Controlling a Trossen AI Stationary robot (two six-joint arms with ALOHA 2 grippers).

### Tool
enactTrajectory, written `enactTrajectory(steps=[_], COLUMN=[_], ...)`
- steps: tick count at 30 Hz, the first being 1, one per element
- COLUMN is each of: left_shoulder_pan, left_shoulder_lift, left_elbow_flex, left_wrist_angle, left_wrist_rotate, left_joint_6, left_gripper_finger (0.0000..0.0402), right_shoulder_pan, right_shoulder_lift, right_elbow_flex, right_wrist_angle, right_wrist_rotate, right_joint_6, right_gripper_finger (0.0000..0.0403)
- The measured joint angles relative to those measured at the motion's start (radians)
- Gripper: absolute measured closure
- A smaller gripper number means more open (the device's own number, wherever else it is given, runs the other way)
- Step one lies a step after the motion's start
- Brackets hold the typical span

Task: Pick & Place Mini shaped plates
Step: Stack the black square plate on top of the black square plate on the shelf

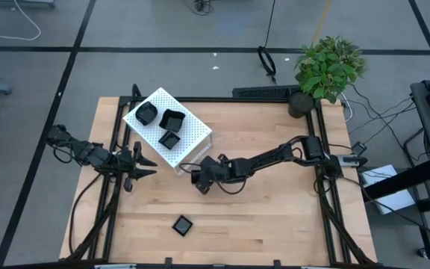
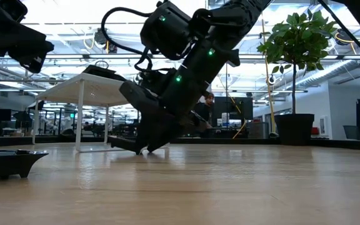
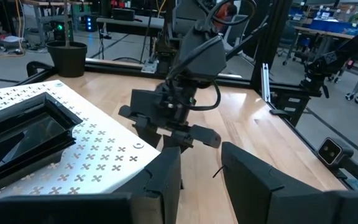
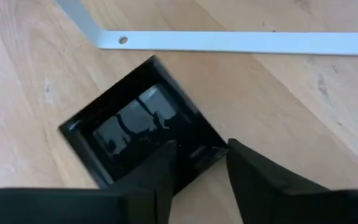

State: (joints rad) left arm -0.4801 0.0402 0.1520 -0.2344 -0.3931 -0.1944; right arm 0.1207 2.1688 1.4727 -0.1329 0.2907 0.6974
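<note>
Three glossy black mini plates (image 1: 146, 113) (image 1: 172, 118) (image 1: 169, 139) lie on top of the white perforated box (image 1: 192, 138) at the table's far left. Another square plate (image 1: 182, 224) rests flat on the wood near the near edge. It also shows in the low view (image 2: 8, 161). My right gripper (image 1: 200, 181) is down at the table just beside the box's near corner, closing on a square black plate (image 4: 135, 127). My left gripper (image 1: 149, 167) hovers open left of the box's near end, touching nothing. My right gripper straddles the square plate's rim near one corner (image 4: 199, 154). One finger (image 4: 163, 165) is over the dish's hollow and the other (image 4: 247, 171) is outside it. The fingers slant down from above. In the low view the plate (image 2: 125, 145) sits flat on the wood.
The box's white edge (image 4: 229, 42) runs close behind the plate at my right gripper. A potted plant (image 1: 327, 67) stands at the far right corner. Black frame rails (image 1: 114, 134) border the table. Bare wood spreads across the near and right parts.
</note>
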Motion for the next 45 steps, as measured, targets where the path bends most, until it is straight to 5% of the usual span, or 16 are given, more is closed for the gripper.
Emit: enactTrajectory(steps=[14,22,31,40,45], left_shoulder_pan=[0.0,0.0,0.0,0.0,0.0], left_shoulder_lift=[0.0,0.0,0.0,0.0,0.0], left_elbow_flex=[0.0,0.0,0.0,0.0,0.0], left_wrist_angle=[0.0,0.0,0.001,0.2,0.259], left_wrist_rotate=[0.0,0.0,0.0,-0.02,-0.041], left_joint_6=[0.0,0.0,0.0,0.011,0.013], left_gripper_finger=[0.0282,0.0282,0.0282,0.0282,0.0282], right_shoulder_pan=[-0.002,-0.002,0.009,0.079,0.116], right_shoulder_lift=[-0.005,-0.016,-0.168,-0.366,-0.418], right_elbow_flex=[0.0,0.003,0.003,-0.021,-0.134], right_wrist_angle=[0.027,0.048,-0.007,0.031,0.3], right_wrist_rotate=[-0.015,-0.014,0.005,0.353,0.61], right_joint_6=[-0.07,-0.14,-0.253,-0.537,-0.806], right_gripper_finger=[0.0397,0.0401,0.0403,0.0403,0.0403])
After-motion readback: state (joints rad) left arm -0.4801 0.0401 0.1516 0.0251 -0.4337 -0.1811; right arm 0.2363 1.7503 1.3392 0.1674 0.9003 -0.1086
